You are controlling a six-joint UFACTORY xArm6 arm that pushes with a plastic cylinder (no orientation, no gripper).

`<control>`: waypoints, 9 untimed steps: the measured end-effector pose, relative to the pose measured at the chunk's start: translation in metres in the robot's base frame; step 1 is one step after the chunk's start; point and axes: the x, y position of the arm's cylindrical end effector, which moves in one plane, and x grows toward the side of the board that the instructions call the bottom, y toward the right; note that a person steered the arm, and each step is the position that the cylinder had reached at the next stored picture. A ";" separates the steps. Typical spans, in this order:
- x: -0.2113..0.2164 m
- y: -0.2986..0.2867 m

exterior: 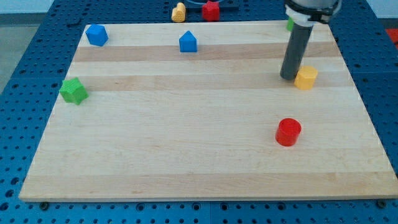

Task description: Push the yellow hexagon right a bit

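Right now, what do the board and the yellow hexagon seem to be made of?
The board looks like pale wood with a smooth matt finish: it shows grain and long joined strips. The yellow hexagon, just to the view's right of my tip, is probably plastic or painted wood: its colour is even, with a slight sheen.

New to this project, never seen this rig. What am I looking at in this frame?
One camera looks down at a slant on a wooden board. The dark rod is a robot arm's pushing stick; it has no gripper and holds nothing. My tip sits against the yellow hexagon, on its left in the view. Also on the board: a red cylinder, a green star, a blue cube-like block and a blue house-shaped block. At the top edge lie a yellow block and a red block.
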 end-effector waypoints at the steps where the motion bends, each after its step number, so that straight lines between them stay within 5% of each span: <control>1: -0.002 0.004; 6: 0.000 -0.065; 9: 0.000 -0.023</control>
